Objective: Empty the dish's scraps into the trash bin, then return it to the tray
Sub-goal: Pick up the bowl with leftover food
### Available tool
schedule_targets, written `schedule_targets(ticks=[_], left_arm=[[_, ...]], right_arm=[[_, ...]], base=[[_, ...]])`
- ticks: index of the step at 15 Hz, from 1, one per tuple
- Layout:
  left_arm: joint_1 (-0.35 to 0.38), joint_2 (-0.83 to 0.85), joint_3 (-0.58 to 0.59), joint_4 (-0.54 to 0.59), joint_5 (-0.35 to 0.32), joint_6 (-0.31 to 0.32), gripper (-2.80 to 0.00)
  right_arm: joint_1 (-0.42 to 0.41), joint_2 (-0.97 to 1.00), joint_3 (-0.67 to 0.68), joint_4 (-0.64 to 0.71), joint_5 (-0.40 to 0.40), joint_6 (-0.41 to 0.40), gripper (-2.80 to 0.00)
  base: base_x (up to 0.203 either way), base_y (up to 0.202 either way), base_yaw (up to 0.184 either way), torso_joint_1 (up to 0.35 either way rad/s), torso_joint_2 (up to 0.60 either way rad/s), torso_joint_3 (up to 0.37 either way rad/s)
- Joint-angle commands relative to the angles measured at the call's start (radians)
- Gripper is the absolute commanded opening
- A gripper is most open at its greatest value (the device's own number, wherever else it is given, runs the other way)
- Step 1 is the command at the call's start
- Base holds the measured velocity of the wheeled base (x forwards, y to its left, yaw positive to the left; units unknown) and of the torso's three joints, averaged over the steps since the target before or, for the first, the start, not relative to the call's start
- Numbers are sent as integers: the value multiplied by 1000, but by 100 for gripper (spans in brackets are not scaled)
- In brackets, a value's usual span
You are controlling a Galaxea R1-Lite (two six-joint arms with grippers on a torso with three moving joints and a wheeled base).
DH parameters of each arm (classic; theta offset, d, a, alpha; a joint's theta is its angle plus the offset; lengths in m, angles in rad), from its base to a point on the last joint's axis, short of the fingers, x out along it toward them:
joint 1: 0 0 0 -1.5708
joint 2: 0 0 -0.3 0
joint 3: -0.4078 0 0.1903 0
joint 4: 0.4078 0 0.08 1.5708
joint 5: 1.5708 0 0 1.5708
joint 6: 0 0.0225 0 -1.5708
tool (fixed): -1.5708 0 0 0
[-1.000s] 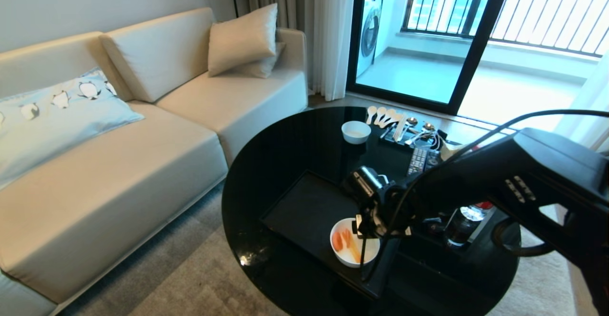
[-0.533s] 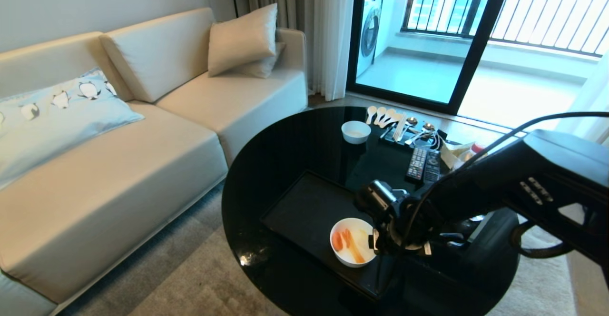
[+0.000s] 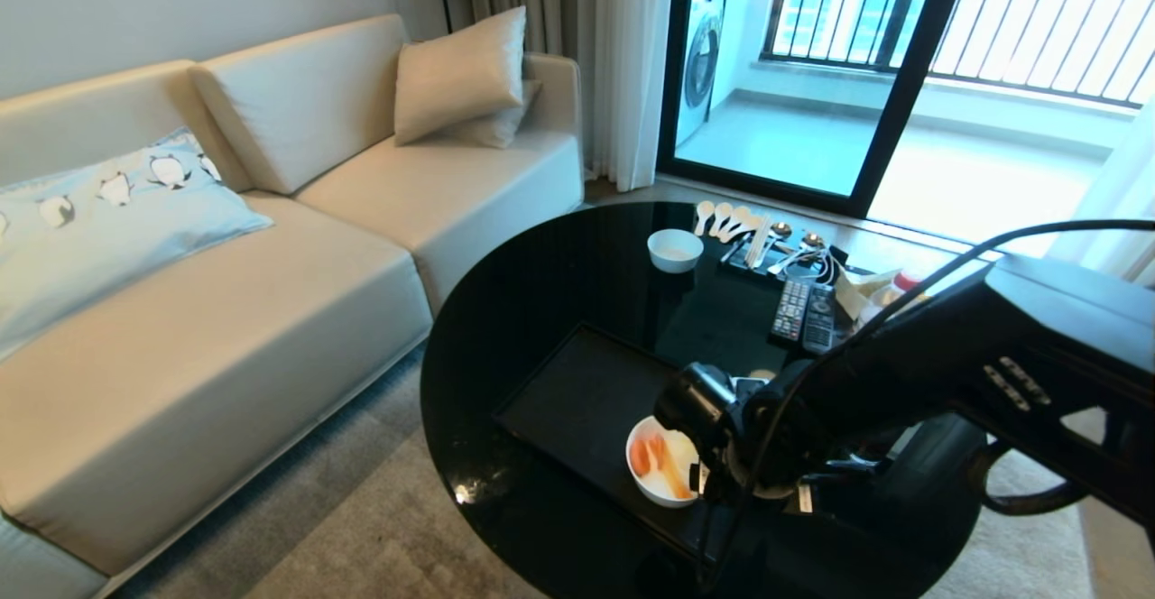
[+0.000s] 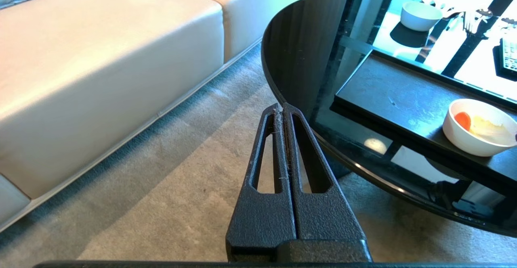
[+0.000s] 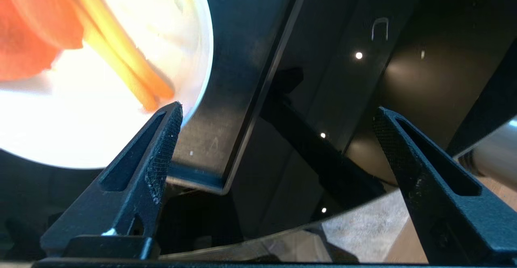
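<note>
Head view: right tool (image 5: 276, 116), wide open and empty, has dropped beside dish (image 3: 651, 473).

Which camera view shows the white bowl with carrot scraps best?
The left wrist view: the white bowl stands whole on the black tray. The head view has the right arm covering its edge; the right wrist view gives only a blurred close part.

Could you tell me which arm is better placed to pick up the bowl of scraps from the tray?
The right. Its open claw sits right at the bowl on the tray, one finger by the rim. The left claw is shut, parked over the carpet beside the table.
</note>
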Motion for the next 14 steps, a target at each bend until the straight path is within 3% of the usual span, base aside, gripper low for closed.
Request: schedule_targets(ticks=[1, 7, 14], left_arm=[[0, 0, 0, -1, 1, -1, -280], [0, 0, 0, -1, 1, -1, -280], [0, 0, 0, -1, 1, -1, -280]], right_arm=[[15, -24, 0, 24, -2, 30, 0], [56, -38, 1, 105, 3, 141, 0], [122, -46, -43, 109, 17, 273, 0]], base=[[0, 0, 0, 0, 0, 0], [0, 0, 0, 0, 0, 0], [0, 0, 0, 0, 0, 0]])
